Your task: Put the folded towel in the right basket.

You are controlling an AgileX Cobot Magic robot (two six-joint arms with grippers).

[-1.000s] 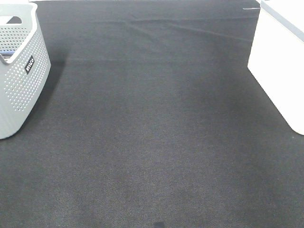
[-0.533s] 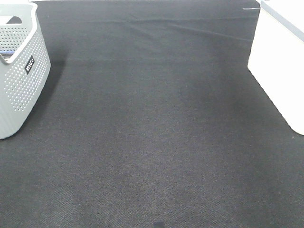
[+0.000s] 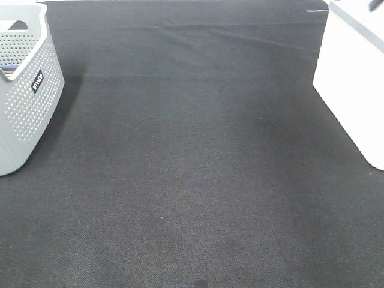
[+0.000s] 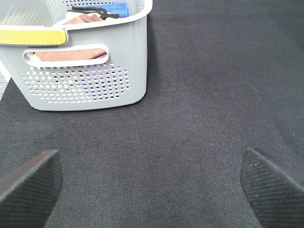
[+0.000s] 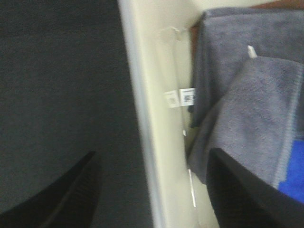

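The grey folded towel (image 5: pixel 251 109) lies inside the white right basket (image 5: pixel 156 95), on top of another grey cloth; it shows only in the right wrist view. My right gripper (image 5: pixel 156 190) is open and empty above the basket's near wall, with one finger over the towel side and one over the mat. In the exterior high view the right basket (image 3: pixel 354 78) stands at the right edge and its inside is hidden. My left gripper (image 4: pixel 152 190) is open and empty over the black mat. Only the fingertips of my right gripper show in the exterior high view, at the top right corner.
A grey perforated basket (image 3: pixel 24 90) stands at the left edge. In the left wrist view this basket (image 4: pixel 80 71) holds a pinkish cloth, a blue item and a black item. A blue cloth (image 5: pixel 292 175) lies beside the grey towel. Black mat (image 3: pixel 192 168) covers the table.
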